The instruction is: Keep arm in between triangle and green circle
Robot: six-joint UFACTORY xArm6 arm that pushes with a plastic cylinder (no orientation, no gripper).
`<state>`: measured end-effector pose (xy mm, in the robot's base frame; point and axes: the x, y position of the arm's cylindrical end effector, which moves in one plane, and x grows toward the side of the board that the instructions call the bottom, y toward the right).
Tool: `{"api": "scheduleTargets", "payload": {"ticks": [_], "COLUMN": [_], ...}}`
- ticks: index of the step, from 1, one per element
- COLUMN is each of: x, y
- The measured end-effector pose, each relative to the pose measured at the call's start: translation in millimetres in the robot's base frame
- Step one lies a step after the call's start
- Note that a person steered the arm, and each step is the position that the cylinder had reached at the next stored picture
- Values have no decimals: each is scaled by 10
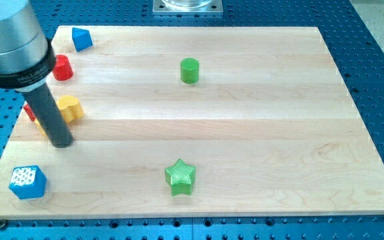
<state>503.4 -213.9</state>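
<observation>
Standing on the left part of the wooden surface (259,113), the dark rod comes down at a slight slant from a wide grey cylinder at the view's top left, and the tip (61,144) rests on the pale planks. The arm ends in this bare rod, which has no fingers and has hold of nothing. Just beside the rod, on the view's right of its shaft, lies a yellow block (70,108) of rounded, lobed form; a small red block (29,112) peeks out behind the rod on its left. Above them sits a red cylinder (62,67), and beyond it, near the top left corner, the blue triangle (81,39). The green circle (189,70), a short smooth cylinder, stands well apart toward the top middle. A ridged green star (180,177) lies near the bottom middle, and a blue cube (27,181) with a white dotted top face sits at the bottom left corner. Blue perforated metal surrounds the board.
</observation>
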Motion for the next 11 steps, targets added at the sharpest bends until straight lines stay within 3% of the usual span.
{"api": "scheduleTargets", "payload": {"ticks": [3, 4, 5, 7, 8, 11], "x": [52, 44, -282, -1436, -1716, -2011], "y": [0, 550, 1193, 1041, 1041, 892]}}
